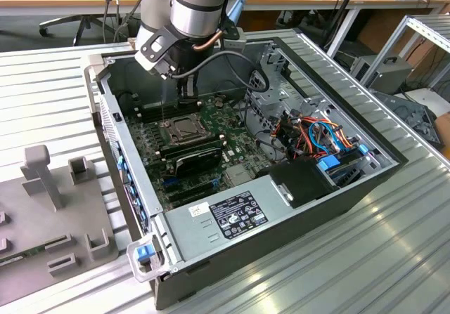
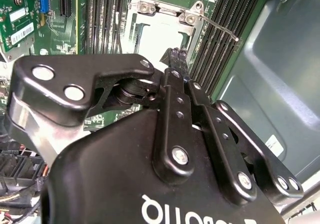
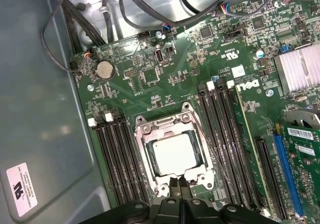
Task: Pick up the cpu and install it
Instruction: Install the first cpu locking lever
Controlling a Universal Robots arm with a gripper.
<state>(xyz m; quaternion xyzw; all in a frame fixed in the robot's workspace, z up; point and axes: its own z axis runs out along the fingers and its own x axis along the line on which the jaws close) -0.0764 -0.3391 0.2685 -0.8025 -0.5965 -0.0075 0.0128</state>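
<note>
- cpu (image 3: 175,154) is seen lying flat inside the socket frame (image 3: 150,129) on the motherboard (image 3: 150,83)
- gripper (image 3: 179,184) is held just above the frame's edge, fingers pressed together, nothing gripped

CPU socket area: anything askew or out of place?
Nothing stands out. The cpu lies flat and square inside the socket frame, edges parallel to it. The memory slots on both sides look straight. The tool sits at the socket's edge, close to the chip.
</note>
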